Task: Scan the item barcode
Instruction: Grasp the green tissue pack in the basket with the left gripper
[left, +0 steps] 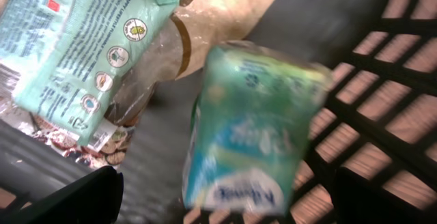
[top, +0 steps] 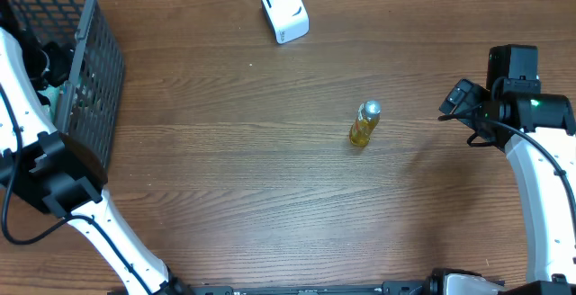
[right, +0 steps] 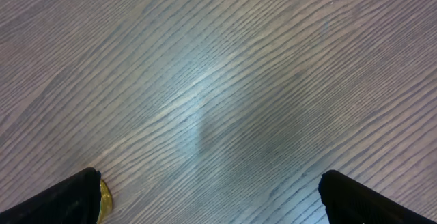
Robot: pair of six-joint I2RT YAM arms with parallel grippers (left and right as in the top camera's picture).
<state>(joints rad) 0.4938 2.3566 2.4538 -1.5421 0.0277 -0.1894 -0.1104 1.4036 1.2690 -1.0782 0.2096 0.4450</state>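
Left gripper (left: 229, 188), fingers spread wide and gripping nothing: the blurred teal-and-white soft plastic pack (left: 252, 121) lies between them, toward 12 o'clock, inside the dark plastic mesh basket (left: 382, 115). Right gripper (right: 208, 197), fingers equally wide, above the brown wooden table (right: 218, 80); small yellow bottle (top: 364, 124) at its 8 o'clock.

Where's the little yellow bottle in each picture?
Overhead: the yellow bottle sits right of the middle of the wooden table.
Left wrist: not in it; this camera looks into the basket.
Right wrist: just a yellow sliver at the bottom left edge, likely the yellow bottle.
Shared landmark: the table's wood grain shows in all three, through the basket mesh in the left wrist view.
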